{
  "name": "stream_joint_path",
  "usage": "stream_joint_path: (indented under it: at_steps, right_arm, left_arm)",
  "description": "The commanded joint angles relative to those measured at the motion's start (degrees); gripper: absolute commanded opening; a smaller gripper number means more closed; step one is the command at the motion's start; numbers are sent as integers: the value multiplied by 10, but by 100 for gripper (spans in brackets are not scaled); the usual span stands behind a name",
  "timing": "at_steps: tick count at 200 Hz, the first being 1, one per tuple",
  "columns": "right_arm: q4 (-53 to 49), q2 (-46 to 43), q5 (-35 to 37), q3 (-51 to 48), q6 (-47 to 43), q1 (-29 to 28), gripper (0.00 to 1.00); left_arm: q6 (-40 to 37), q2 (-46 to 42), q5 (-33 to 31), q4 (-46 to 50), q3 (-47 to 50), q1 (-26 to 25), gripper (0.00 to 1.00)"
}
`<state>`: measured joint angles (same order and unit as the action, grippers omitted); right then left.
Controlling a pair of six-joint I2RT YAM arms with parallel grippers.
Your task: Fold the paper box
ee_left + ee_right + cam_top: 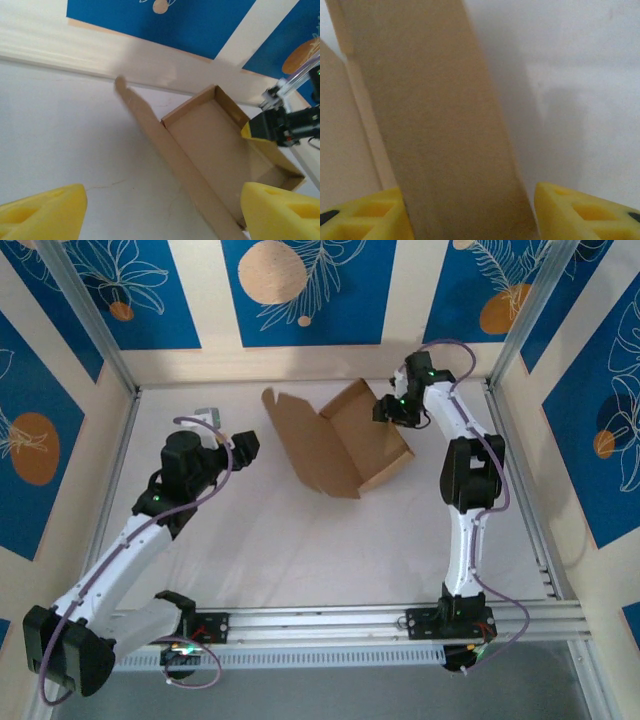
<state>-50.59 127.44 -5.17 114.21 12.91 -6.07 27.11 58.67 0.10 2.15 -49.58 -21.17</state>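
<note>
Left gripper [243, 447]: spread wide, empty, standing apart left of the paper box [340, 445]. Box: plain brown, lid flap raised, centre-rear of table [300, 540]. Right gripper [386, 408]: jaws straddle the box's right wall; whether they pinch it cannot be told. Blue patterned panels [150, 290] behind.

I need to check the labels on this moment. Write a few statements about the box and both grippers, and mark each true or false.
1. The box lies open on the table. True.
2. The left gripper holds the box. False: it is open and apart from the box, to its left.
3. A cardboard panel of the box stands between the fingers of the right gripper. True.
4. The box lies close to the arms' bases. False: it lies in the far half of the table.
</note>
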Motion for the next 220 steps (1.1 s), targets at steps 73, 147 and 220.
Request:
stream_joint_path:
  at_steps: [73,147,220]
  right_arm:
    - [290,-295,-22,-594,436,-167,74]
    - [288,-563,170,-645,361,-218,74]
    - [365,-556,-4,-641,197,-39,77]
  left_arm:
    - [-36,-12,-10,56,-71,-5,78]
    - [-6,-32,-73,124,-62,-10,77]
    - [46,-68,-64,168,13,-12,78]
